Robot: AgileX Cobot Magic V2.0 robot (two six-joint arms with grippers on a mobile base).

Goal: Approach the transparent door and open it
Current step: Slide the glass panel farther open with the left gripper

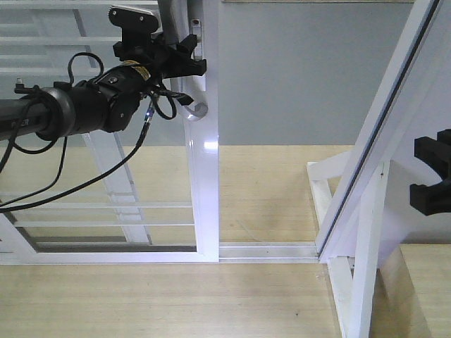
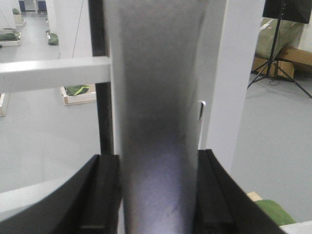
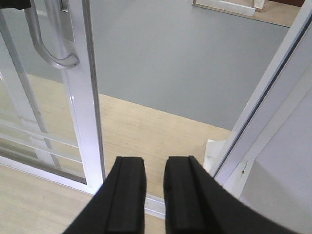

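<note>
The transparent door [image 1: 204, 183] is a glass panel with thin white bars in a white frame, on the left. Its curved silver handle [image 1: 197, 110] sits on the right stile. My left gripper [image 1: 189, 62] is at the handle's lower part. In the left wrist view the grey handle [image 2: 161, 122] fills the space between the black fingers [image 2: 105, 195], which press on both sides. My right gripper [image 1: 431, 176] hangs at the far right, slightly open and empty [image 3: 154, 163]. The right wrist view shows the door stile [image 3: 83, 97] and handle [image 3: 48, 53] ahead to the left.
A slanted white frame post [image 1: 384, 127] with a white foot brace [image 1: 352, 267] stands on the right. A floor track [image 1: 268, 250] runs between the door stile and the post, with a gap onto grey floor [image 1: 296, 77]. A tripod [image 2: 278, 53] stands beyond.
</note>
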